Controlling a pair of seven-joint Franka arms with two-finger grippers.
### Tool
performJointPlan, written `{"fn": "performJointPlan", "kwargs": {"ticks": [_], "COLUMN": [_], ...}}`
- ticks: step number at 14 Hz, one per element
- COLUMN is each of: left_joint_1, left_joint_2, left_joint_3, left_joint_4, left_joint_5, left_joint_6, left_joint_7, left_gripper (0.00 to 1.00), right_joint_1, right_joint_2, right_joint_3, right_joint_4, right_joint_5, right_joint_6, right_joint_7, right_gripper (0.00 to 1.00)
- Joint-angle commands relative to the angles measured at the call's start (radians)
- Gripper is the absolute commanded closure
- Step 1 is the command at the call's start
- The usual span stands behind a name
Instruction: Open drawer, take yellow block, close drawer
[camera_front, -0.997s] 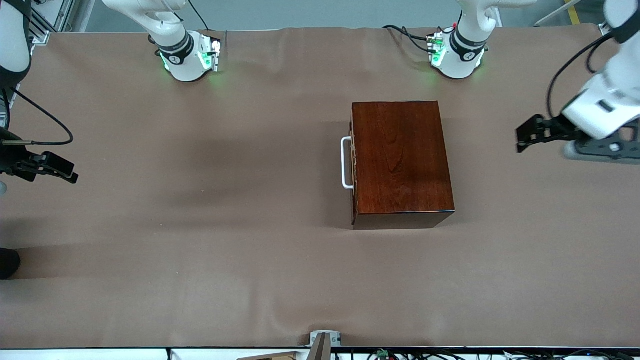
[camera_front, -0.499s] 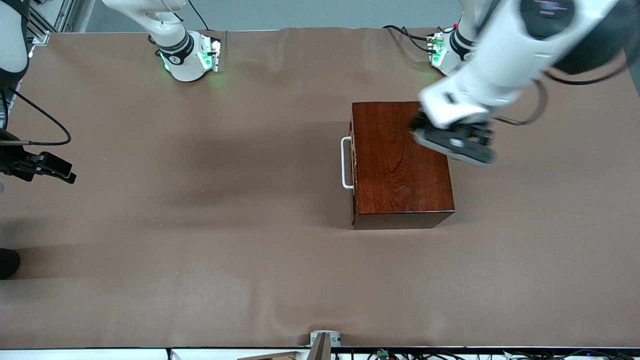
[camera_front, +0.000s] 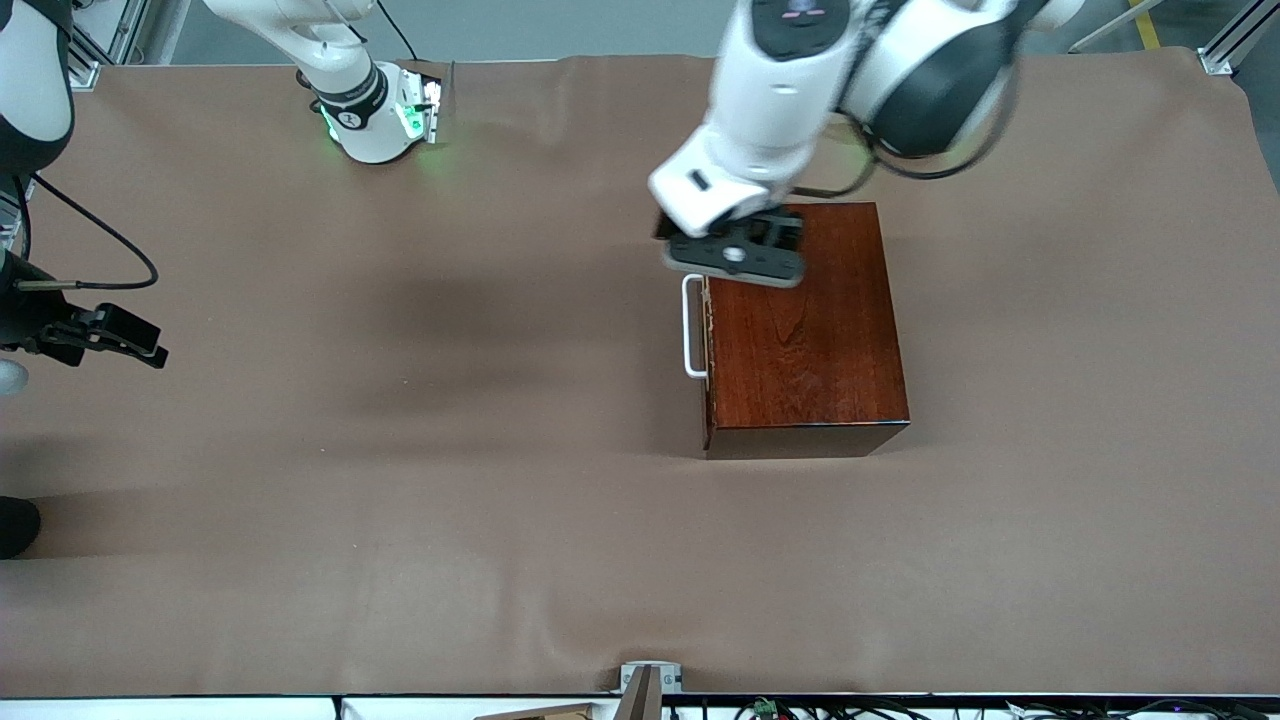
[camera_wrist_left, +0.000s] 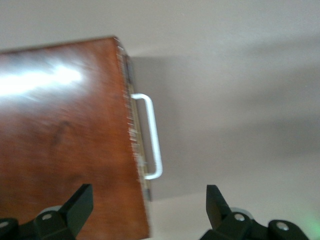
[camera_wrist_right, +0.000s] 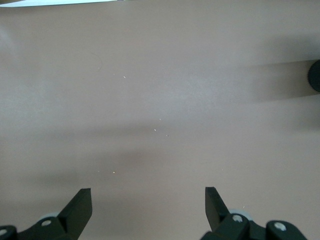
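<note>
My left tool (camera_front: 735, 252) hung spread over the box's corner — the drawer (camera_front: 706, 330) handle (camera_front: 690, 326) lay crosswise; right tool (camera_wrist_right: 148, 212) waited, spread.

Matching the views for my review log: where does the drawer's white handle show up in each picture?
Front view: the white handle sticks out of the wooden box toward the right arm's end of the table, just below the left gripper.
Left wrist view: the handle runs beside the box's edge, seen between the open fingers.
Right wrist view: not in it, mostly bare table.
Shared landmark: the wooden box.
</note>
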Motion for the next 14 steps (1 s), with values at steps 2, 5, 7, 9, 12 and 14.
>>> {"fn": "performJointPlan", "kwargs": {"ticks": [2,5,7,9,12,14], "left_joint_1": [-0.096,-0.142,-0.165,-0.174,-0.177,-0.185], "left_joint_2": [0.105,0.180,0.216,0.251,0.303,0.334], "left_joint_3": [0.015,0.018,0.026,0.030,0.029,0.029], "left_joint_4": [0.045,0.052,0.052,0.052,0.049,0.049], "left_joint_5": [0.069,0.125,0.162,0.184,0.240,0.267], "left_joint_6": [0.079,0.108,0.108,0.108,0.108,0.106], "left_joint_7": [-0.158,-0.230,-0.234,-0.230,-0.230,-0.229], "left_gripper": [0.00,0.00,0.00,0.00,0.00,0.00], "right_joint_1": [0.000,0.002,0.005,0.003,0.000,0.000], "right_joint_2": [-0.005,-0.005,-0.005,-0.005,-0.005,-0.005], "right_joint_3": [0.000,0.002,0.002,0.000,0.000,0.002], "right_joint_4": [0.006,0.006,0.006,0.006,0.004,0.004], "right_joint_5": [0.016,0.016,0.016,0.016,0.016,0.016], "right_joint_6": [-0.002,-0.003,-0.005,-0.005,-0.005,-0.006], "right_joint_7": [0.009,0.009,0.009,0.009,0.009,0.009], "right_gripper": [0.00,0.00,0.00,0.00,0.00,0.00]}}
